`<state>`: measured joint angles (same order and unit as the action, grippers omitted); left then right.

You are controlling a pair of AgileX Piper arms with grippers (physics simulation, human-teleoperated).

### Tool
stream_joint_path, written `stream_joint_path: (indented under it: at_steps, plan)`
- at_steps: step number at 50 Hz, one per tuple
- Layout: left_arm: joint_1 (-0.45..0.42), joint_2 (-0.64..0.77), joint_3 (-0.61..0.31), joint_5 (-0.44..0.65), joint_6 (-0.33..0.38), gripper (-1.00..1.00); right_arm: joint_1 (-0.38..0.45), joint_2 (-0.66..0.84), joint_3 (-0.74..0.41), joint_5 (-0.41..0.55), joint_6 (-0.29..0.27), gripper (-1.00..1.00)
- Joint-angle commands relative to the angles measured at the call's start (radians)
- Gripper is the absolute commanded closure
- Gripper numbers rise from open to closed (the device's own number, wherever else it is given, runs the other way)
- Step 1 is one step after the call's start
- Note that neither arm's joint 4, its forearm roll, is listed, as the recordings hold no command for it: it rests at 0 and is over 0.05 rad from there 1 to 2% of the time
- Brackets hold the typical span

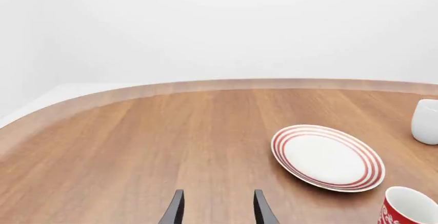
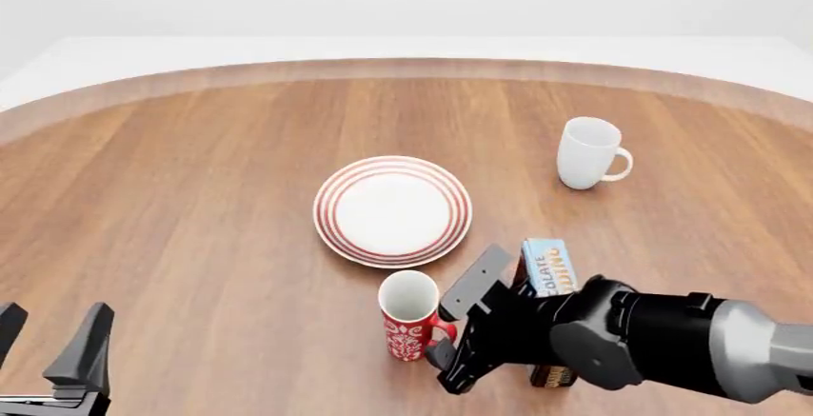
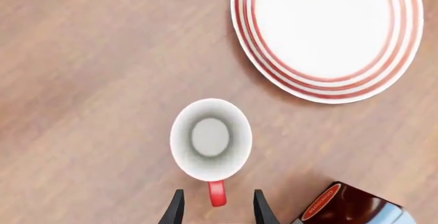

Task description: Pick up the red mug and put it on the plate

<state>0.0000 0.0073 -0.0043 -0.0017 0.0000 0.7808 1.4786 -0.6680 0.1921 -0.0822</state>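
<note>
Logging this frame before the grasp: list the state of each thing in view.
red mug: upright on the table, empty, handle between the open right gripper fingers.
plate: flat, empty.
white mug: upright, untouched.
box: beside the right arm.
left gripper: open, holding nothing.

A box stands just beside the red mug, seemingly crowding that side.
</note>
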Motion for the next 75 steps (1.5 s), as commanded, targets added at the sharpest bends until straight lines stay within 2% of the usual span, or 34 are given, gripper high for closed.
stream_joint_path:
  at_steps: [1,22,23,34,48,58,75]
  plan:
    - [0.000,0.000,0.000,0.000,0.000,-1.00,-0.004,0.019,0.007,-0.015,0.006,-1.00]
    - [0.000,0.000,0.000,0.000,0.000,-1.00,-0.016,0.025,0.008,-0.034,0.006,-1.00]
    - [0.000,0.000,0.000,0.000,0.000,-1.00,-0.018,0.025,0.008,-0.035,0.005,1.00]
    - [0.000,0.000,0.000,0.000,0.000,-1.00,-0.065,0.021,0.010,-0.044,-0.027,1.00]
    - [0.000,0.000,0.000,0.000,0.000,-1.00,-0.075,-0.062,0.009,-0.017,-0.018,1.00]
    - [0.000,0.000,0.000,0.000,0.000,-1.00,-0.111,-0.150,-0.026,0.039,-0.035,1.00]
    - [0.000,0.000,0.000,0.000,0.000,-1.00,-0.158,-0.132,-0.112,0.036,-0.058,1.00]
